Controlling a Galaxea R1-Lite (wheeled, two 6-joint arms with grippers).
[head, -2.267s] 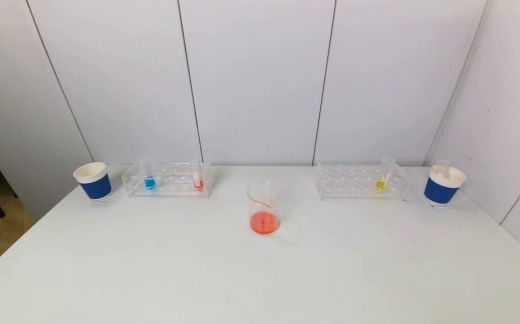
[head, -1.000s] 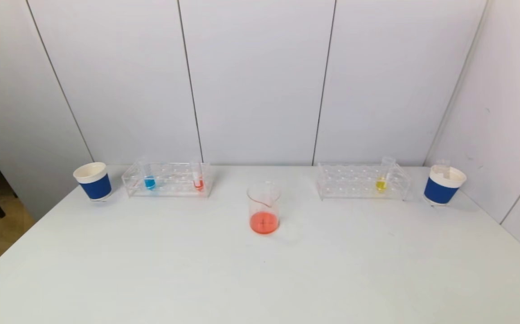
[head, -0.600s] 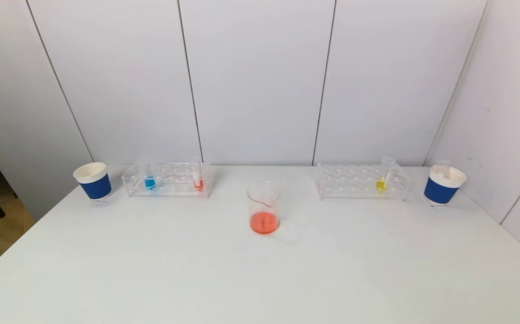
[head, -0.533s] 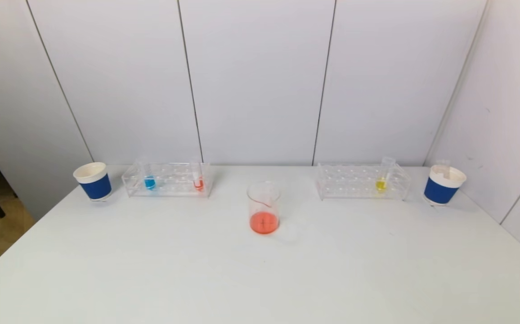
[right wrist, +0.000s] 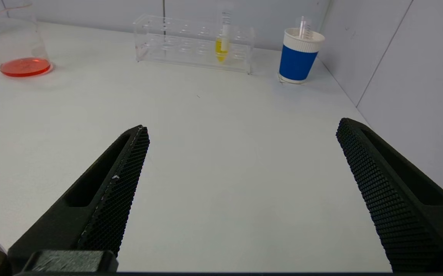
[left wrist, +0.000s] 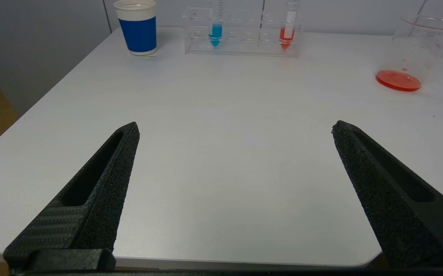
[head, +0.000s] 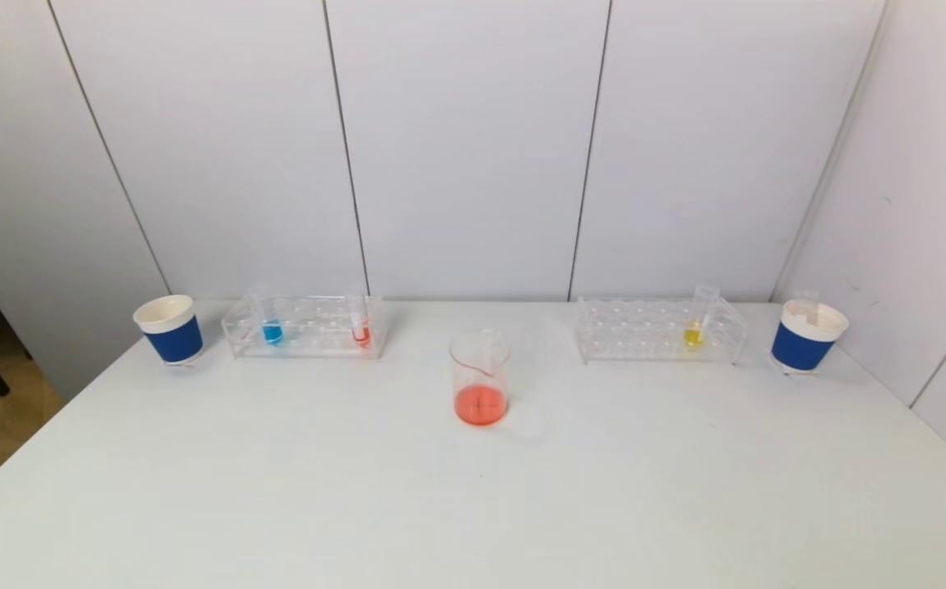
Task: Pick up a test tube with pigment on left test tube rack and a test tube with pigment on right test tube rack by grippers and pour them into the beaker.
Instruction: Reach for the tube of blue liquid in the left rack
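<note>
The clear left test tube rack [head: 305,325] [left wrist: 242,38] stands at the back left and holds a blue-pigment tube [head: 272,331] [left wrist: 215,30] and a red-pigment tube [head: 361,333] [left wrist: 286,34]. The right test tube rack [head: 659,329] [right wrist: 194,42] holds a yellow-pigment tube [head: 693,334] [right wrist: 221,48]. Between the racks, nearer me, stands the glass beaker [head: 480,378] [left wrist: 409,53] [right wrist: 18,42] with orange-red liquid at its bottom. My left gripper [left wrist: 235,128] and right gripper [right wrist: 242,128] hang open and empty over the near table edge, far from the racks. Neither arm shows in the head view.
A blue-and-white paper cup [head: 169,329] [left wrist: 139,25] stands left of the left rack. Another such cup [head: 806,335] [right wrist: 299,53], right of the right rack, has an empty tube in it. Walls close the back and right of the white table [head: 473,491].
</note>
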